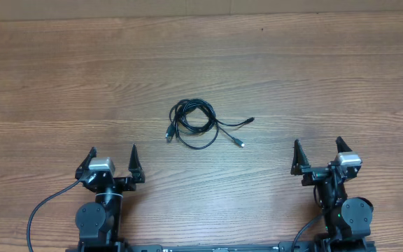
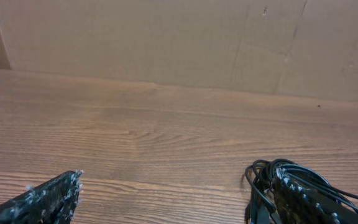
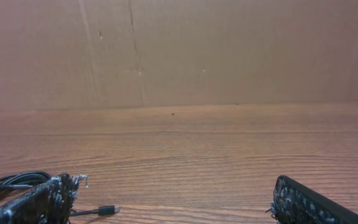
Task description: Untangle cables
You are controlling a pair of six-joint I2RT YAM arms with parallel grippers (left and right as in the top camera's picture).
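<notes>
Nothing's begun, I'd say: the cables (image 1: 196, 124) lie knotted mid-frame, untouched, while the left gripper (image 1: 112, 150) and right gripper (image 1: 318, 141) wait spread wide and empty near the bottom edge, so next one must reach for a loose end.

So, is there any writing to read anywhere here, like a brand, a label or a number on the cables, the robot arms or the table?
None can be read.
The cables: plain black, no tag or print visible; the plugs are too small to tell.
The left gripper and right gripper: no lettering shows.
The table and the brown panel behind it: bare, only grain and small marks.
</notes>
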